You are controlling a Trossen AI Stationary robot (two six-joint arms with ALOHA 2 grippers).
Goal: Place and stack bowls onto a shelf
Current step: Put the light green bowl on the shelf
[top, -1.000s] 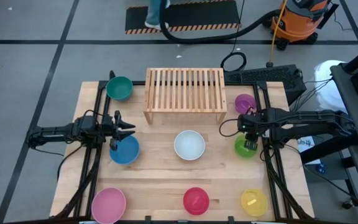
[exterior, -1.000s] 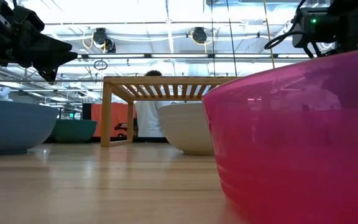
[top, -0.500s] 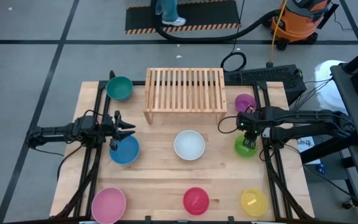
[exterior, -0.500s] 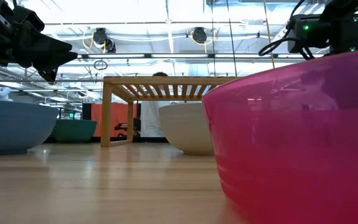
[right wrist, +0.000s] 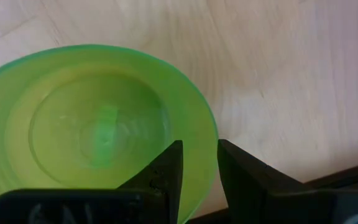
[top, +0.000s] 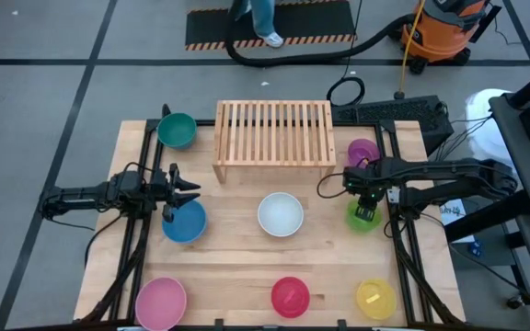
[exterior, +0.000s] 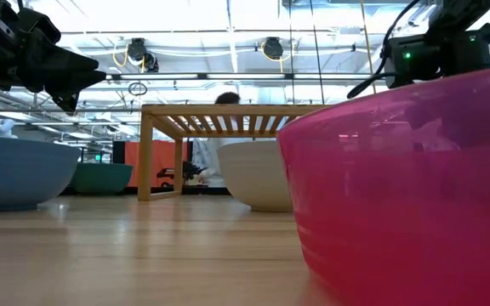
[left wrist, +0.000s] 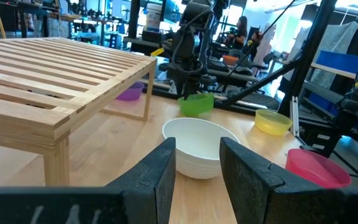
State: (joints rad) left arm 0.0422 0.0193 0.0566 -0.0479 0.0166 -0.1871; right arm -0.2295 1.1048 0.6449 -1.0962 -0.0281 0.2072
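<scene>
Green bowl (right wrist: 92,130): rim sits between parted fingers of right gripper (right wrist: 197,168); nothing grasped; clench squarely on rim before lifting to shelf (top: 273,138)

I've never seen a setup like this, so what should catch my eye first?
Bright bowls dot the wooden table around an empty slatted shelf at its back. The right gripper is over the green bowl, fingers astride its rim, while the left gripper hangs open above the blue bowl.

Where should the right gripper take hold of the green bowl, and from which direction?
Probably by the thin rim, from straight above. The green bowl sits upright and open on the table, and the right gripper already has one finger inside the rim and one outside.
</scene>
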